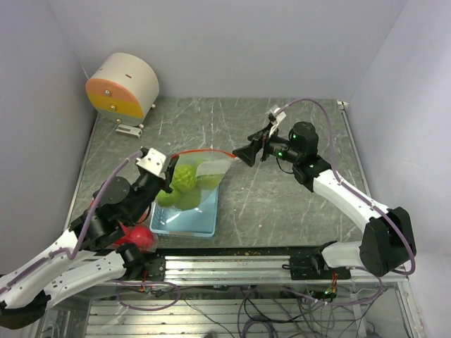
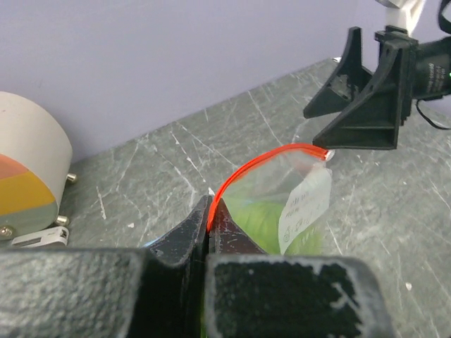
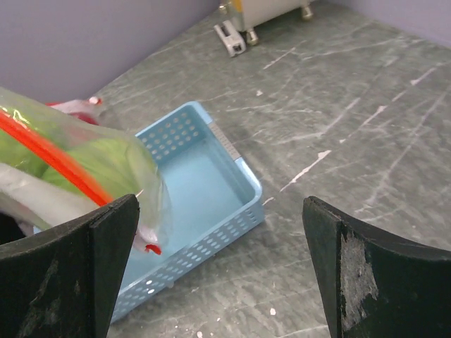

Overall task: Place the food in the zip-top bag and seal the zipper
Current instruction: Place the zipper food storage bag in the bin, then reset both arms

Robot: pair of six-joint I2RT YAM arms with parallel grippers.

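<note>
Pinching the left end of the red zipper point(image 2: 243, 167), the left gripper point(image 1: 168, 171) is clamped shut on the zip-top bag point(image 1: 211, 169), held above the light blue tray point(image 1: 184, 225) at centre frame. Green food pieces point(image 1: 184, 177) sit inside the bag. The right gripper point(image 1: 239, 153) stands wide apart just beside the zipper's right end, holding nothing. A red apple-like ball point(image 1: 141, 237) lies at lower left on the counter point(image 1: 282, 204).

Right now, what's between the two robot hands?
The plastic bag: its red zipper runs from the shut left fingers toward the open right fingers. The left wrist view shows it.
</note>
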